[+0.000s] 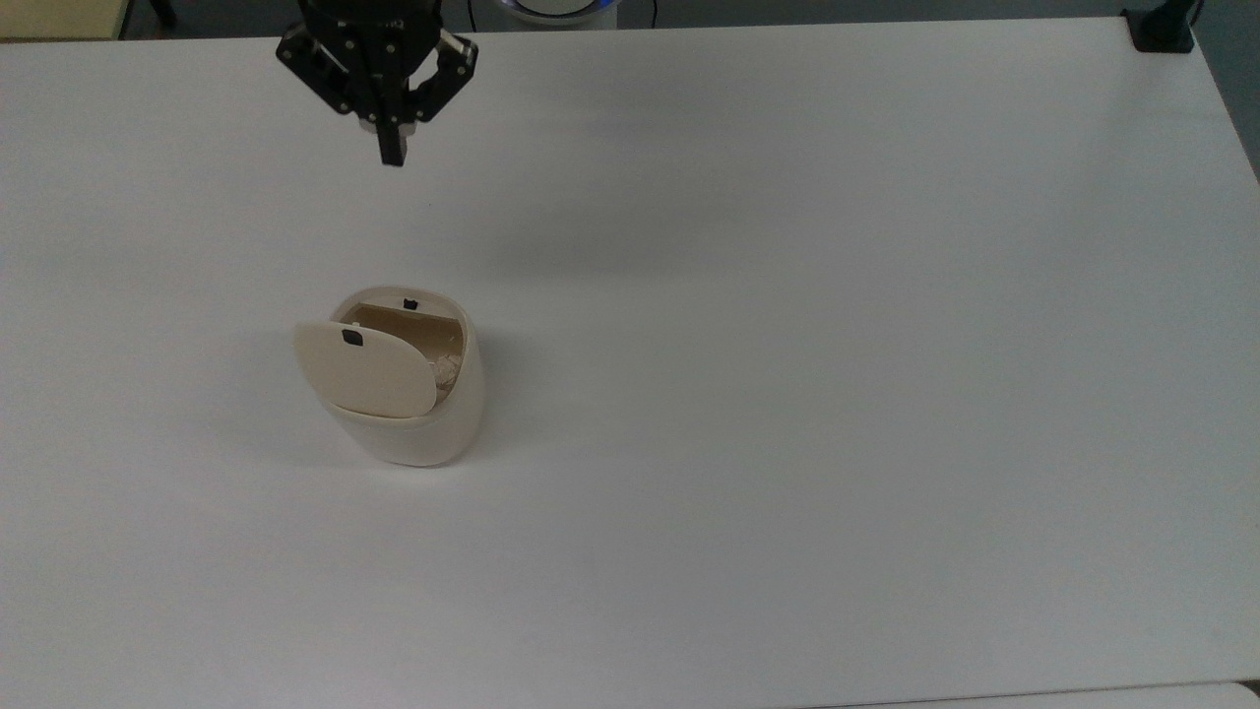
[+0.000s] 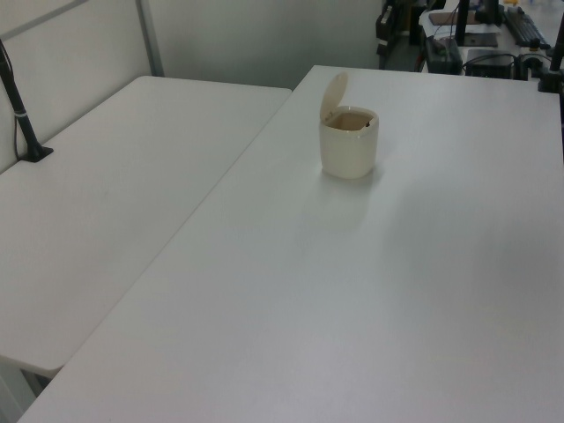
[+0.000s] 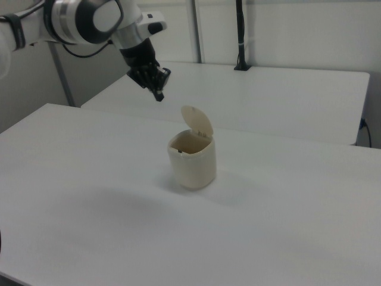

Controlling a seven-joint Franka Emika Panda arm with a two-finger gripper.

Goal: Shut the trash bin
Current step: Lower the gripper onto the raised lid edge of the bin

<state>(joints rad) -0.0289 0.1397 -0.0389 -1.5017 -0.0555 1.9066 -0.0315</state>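
Well below jaws, trash bin (image 1: 423, 414), lid (image 1: 366, 371) up

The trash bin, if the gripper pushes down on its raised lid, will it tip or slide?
The trash bin looks like light plastic, so it may slide on the smooth table. Its lid stands upright on one edge, so a sideways push there might tip it.

The trash bin (image 2: 349, 150) stands on the white table (image 2: 352, 291) (lid (image 2: 333, 94) upright).
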